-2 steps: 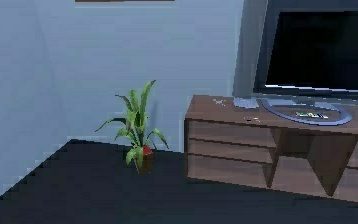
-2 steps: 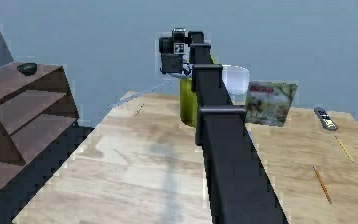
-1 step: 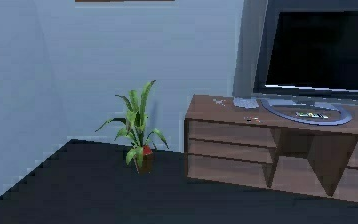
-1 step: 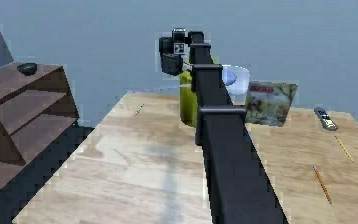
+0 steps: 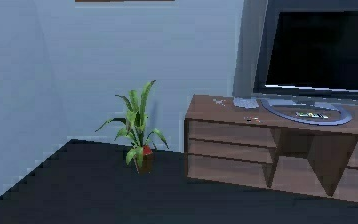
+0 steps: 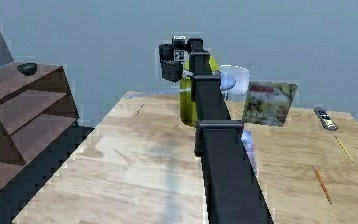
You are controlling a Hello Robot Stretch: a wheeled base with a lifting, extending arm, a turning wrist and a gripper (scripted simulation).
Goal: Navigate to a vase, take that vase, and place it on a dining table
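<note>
Dark arm (image 6: 227, 160) reaching outward, end effector (image 6: 173, 58) at far end

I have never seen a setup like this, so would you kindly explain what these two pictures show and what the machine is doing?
This is a wheeled robot with one extending arm, rendered in a simulator. The forward view looks ahead from the robot: a potted plant beside a wooden TV stand carrying a television. The arm side view looks out sideways: the dark bar is the arm, reaching over a wooden table. At its far end sits the tool, near a yellow-green object, probably the vase it should take. I cannot tell whether the tool holds anything. A magazine and a remote also rest on the table.
</note>
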